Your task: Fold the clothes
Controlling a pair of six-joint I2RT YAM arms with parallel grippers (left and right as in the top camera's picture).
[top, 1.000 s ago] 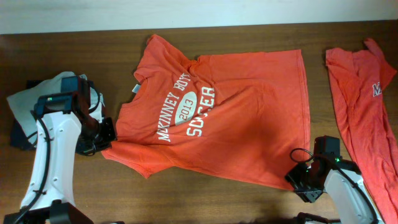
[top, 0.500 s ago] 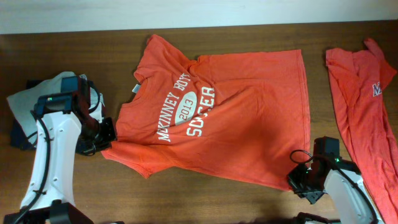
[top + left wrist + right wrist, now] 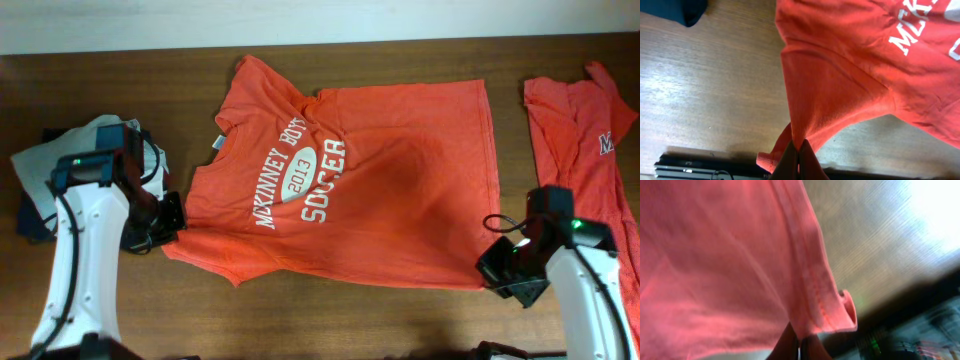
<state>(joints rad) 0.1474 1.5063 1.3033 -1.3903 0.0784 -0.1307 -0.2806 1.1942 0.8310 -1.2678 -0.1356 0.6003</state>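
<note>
An orange-red T-shirt [image 3: 370,190] with white "McKinney Boys 2013 Soccer" lettering lies spread face up on the wooden table. My left gripper [image 3: 172,213] is shut on its near-left sleeve edge; the left wrist view shows the fingers [image 3: 799,155] pinching a fold of the sleeve [image 3: 830,95]. My right gripper [image 3: 500,272] is shut on the shirt's near-right hem corner; the right wrist view shows the fingers [image 3: 799,345] clamping the hem [image 3: 810,280]. A second orange-red shirt [image 3: 590,170] with white lettering lies at the right edge.
A pile of grey and dark navy cloth [image 3: 40,185] lies at the far left beside my left arm; its dark corner shows in the left wrist view [image 3: 675,10]. Bare wood [image 3: 330,320] lies along the table's front.
My right gripper has pulled the hem corner to the right and away from me, straightening the shirt's bottom edge. My left gripper has stayed nearly still, holding the sleeve.
</note>
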